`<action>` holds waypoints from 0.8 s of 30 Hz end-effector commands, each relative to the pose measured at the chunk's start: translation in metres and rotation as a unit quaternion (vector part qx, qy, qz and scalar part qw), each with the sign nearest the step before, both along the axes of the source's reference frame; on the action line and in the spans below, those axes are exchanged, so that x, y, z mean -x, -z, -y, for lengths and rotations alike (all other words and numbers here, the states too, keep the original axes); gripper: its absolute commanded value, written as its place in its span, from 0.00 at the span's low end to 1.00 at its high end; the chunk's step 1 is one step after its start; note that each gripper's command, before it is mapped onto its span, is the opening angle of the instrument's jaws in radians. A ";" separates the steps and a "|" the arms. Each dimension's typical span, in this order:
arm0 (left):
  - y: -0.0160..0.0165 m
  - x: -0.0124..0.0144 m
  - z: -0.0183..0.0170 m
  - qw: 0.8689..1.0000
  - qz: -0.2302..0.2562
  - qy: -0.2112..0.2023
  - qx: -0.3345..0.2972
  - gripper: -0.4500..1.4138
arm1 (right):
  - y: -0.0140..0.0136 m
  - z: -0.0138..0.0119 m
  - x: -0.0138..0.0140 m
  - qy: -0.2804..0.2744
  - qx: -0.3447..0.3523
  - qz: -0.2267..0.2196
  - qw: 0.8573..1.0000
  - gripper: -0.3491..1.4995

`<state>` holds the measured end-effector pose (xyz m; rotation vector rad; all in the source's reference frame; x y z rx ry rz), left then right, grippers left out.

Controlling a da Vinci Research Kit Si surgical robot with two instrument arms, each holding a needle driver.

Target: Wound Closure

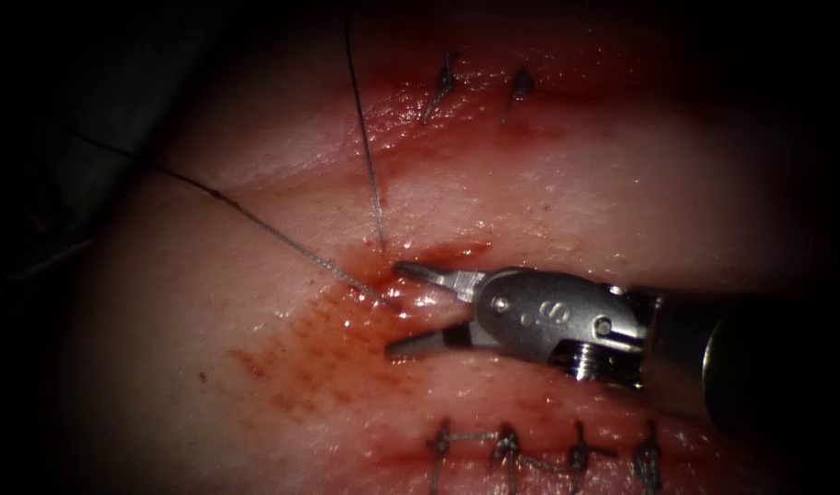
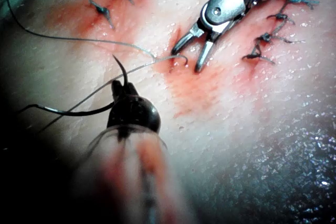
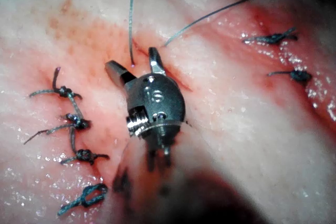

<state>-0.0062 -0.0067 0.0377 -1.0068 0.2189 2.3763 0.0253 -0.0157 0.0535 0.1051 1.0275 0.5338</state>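
The right tool point(image 1: 403, 307) sits mid-frame on the tissue point(image 1: 622, 183), jaws apart, holding nothing. The left tool point(image 2: 122, 88) is clamped on the needle point(image 2: 79, 109), off the tissue. Thread point(image 1: 370, 156) runs to the upper left.

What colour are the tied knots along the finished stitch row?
Dark blue-grey knots, seen best in the right wrist view, beside the right tool with open, empty jaws.

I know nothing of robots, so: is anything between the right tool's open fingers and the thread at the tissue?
Nothing visible. The right tool holds nothing; its open fingers lie on bare tissue right beside the thread. The left tool holds the needle partway along its curve, outside the tissue.
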 end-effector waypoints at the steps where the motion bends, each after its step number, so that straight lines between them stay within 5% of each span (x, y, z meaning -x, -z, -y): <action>1: -0.0006 0.0006 0.0001 1.000 0.001 0.000 0.000 0.00 | -0.0001 0.0006 -0.0010 0.000 -0.007 -0.001 1.000 0.00; 11: -0.0006 0.0007 0.0002 1.000 0.001 -0.002 -0.001 0.00 | 0.0027 0.0030 -0.0007 0.027 -0.023 0.012 0.999 0.00; 24: -0.0008 0.0014 0.0006 1.000 -0.004 -0.010 -0.003 0.00 | 0.0117 0.0123 -0.0045 0.111 -0.039 0.004 0.993 0.00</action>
